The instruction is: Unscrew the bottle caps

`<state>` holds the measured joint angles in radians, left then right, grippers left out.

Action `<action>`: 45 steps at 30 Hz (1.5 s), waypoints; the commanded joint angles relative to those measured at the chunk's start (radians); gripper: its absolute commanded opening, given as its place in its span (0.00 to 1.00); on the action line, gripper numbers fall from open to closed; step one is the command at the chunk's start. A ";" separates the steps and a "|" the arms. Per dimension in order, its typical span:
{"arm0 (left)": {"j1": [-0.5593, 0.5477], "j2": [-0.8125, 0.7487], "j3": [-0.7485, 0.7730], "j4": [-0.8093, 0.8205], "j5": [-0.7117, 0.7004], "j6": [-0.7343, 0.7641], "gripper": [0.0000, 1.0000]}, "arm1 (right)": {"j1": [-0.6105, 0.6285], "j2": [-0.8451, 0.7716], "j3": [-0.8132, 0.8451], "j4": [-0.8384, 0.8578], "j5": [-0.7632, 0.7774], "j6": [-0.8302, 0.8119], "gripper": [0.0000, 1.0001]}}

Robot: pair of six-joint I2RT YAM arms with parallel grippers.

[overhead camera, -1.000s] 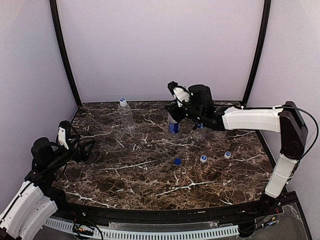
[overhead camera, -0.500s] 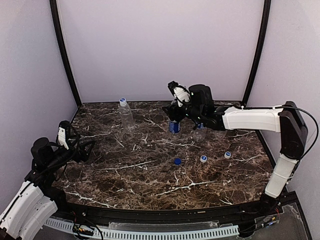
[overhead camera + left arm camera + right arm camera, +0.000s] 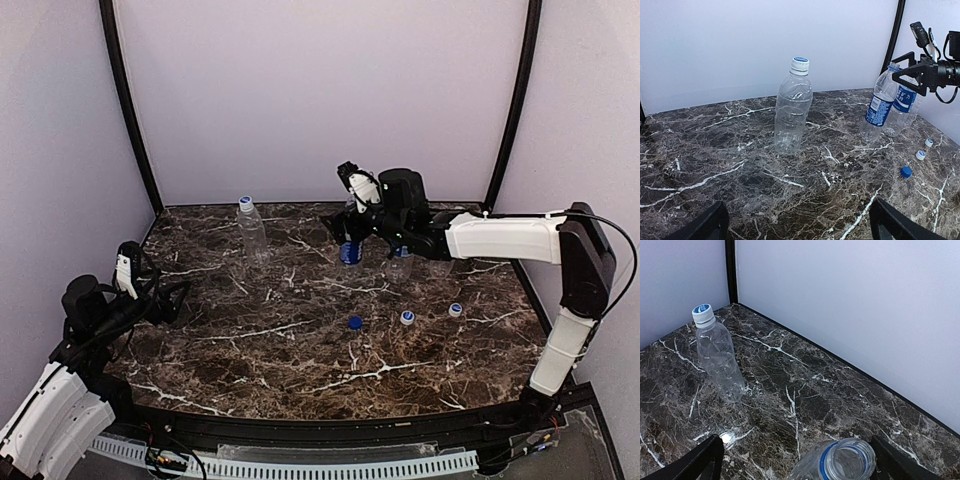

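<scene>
Right arm: rises from its base at the near right corner. The white forearm runs level and leftward across the back of the marble table (image 3: 300,370), with the wrist above the bottle group.
Right gripper (image 3: 347,228): jaws spread wide, one finger on each side of the neck of the blue-labelled bottle (image 3: 348,250). The wrist view shows a gap on the left side only, and the neck is right against the right finger.
Blue-labelled bottle: upright at back centre, with its mouth open and a blue ring at the neck.
Second labelled bottle (image 3: 902,107): upright, just beside the first on its right, partly hidden by the right gripper.
Left arm: folded low at the near left edge, with the wrist pointing across the table towards the bottles.
Left gripper (image 3: 170,298): jaws spread, nothing between them, well apart from every bottle.
Unlabelled ribbed bottle (image 3: 792,112): upright at back left, standing alone, with its white cap (image 3: 800,62) on.
Loose caps: dark blue cap (image 3: 355,322), white cap (image 3: 407,317) and another white cap (image 3: 455,310) lie in a loose row on the table. They sit nearer the arms than the bottles do.
</scene>
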<state>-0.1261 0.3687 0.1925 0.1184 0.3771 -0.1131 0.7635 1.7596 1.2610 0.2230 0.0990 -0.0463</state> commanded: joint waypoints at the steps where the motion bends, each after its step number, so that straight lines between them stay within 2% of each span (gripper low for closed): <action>1: 0.009 -0.011 -0.018 0.017 0.009 -0.006 0.99 | -0.011 -0.015 0.013 0.013 0.013 0.008 0.99; 16: 0.008 -0.003 -0.016 0.016 0.015 -0.002 0.99 | -0.013 -0.050 0.048 -0.007 0.026 -0.082 0.99; 20: 0.009 -0.001 -0.017 0.018 0.020 -0.004 0.99 | -0.013 -0.068 0.082 -0.031 -0.022 -0.137 0.99; 22: 0.009 -0.001 -0.017 0.017 0.020 -0.002 0.99 | -0.013 -0.086 0.120 -0.072 -0.129 -0.169 0.99; 25: 0.009 0.002 -0.016 0.016 0.020 0.000 0.99 | -0.013 -0.109 0.204 -0.128 -0.422 -0.203 0.98; 29: 0.011 0.008 -0.018 0.021 0.022 -0.001 0.99 | -0.009 0.010 0.496 -0.318 -0.883 -0.169 0.96; 31: 0.013 0.007 -0.018 0.021 0.022 0.000 0.99 | 0.010 0.109 0.640 -0.374 -0.969 -0.124 0.94; 33: 0.019 0.001 -0.018 0.020 0.022 0.000 0.99 | 0.042 0.206 0.763 -0.420 -0.891 -0.110 0.94; 36: 0.023 -0.006 -0.018 0.020 0.025 0.000 0.99 | 0.099 0.367 0.972 -0.521 -0.680 -0.108 0.94; 38: 0.024 -0.006 -0.021 0.024 0.028 -0.002 0.99 | 0.121 0.464 1.087 -0.531 -0.553 -0.055 0.94; 40: 0.023 -0.003 -0.023 0.033 0.032 -0.005 0.99 | 0.137 0.531 1.143 -0.491 -0.447 0.005 0.94; 45: 0.023 0.001 -0.025 0.039 0.034 -0.009 0.99 | 0.159 0.644 1.158 -0.348 -0.249 0.092 0.91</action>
<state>-0.1085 0.3717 0.1890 0.1345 0.3943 -0.1146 0.9161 2.3386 2.3787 -0.1867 -0.3710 -0.0525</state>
